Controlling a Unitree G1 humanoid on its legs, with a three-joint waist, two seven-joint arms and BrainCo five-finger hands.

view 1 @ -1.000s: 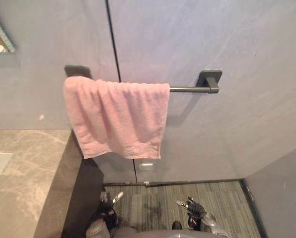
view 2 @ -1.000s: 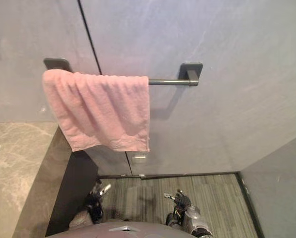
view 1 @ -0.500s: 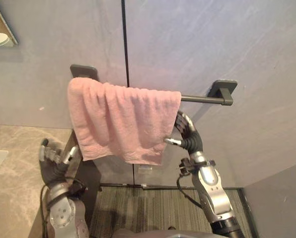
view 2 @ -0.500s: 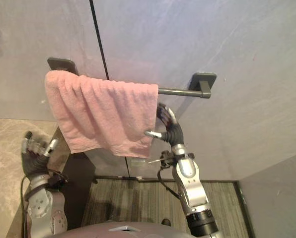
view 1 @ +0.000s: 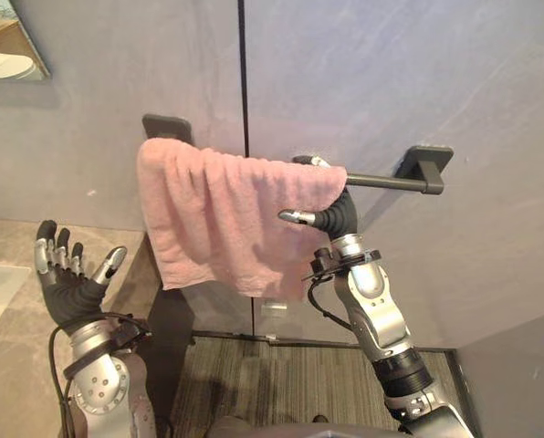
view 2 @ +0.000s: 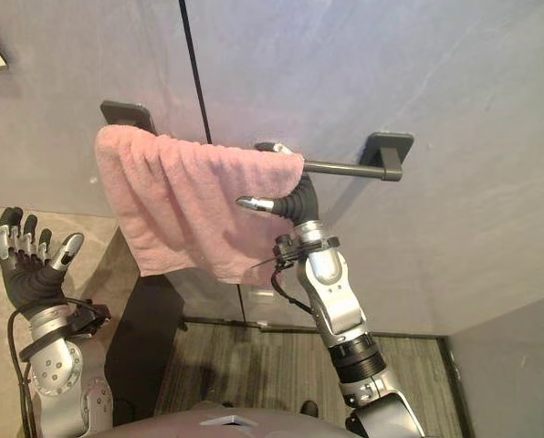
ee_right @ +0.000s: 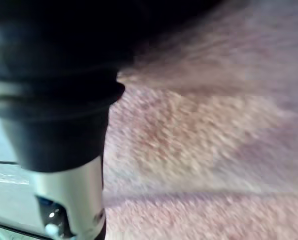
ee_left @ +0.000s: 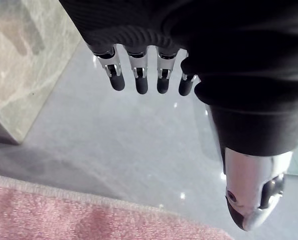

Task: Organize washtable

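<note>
Left eye view: left hand [view 1: 67, 278] raised over marble counter [view 1: 7, 239], fingers straight and spread, holding nothing. Pink towel [view 1: 222, 219] hangs over dark wall rail [view 1: 386, 182], well right of those fingertips. Right hand [view 1: 334, 215] at towel's right edge by rail, thumb out front; whether it grips, cannot tell.

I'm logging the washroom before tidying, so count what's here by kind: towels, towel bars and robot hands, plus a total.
Pink towel: 1
Dark towel bar: 1
Robot hands: 2, the left hand and the right hand
Total: 4
</note>
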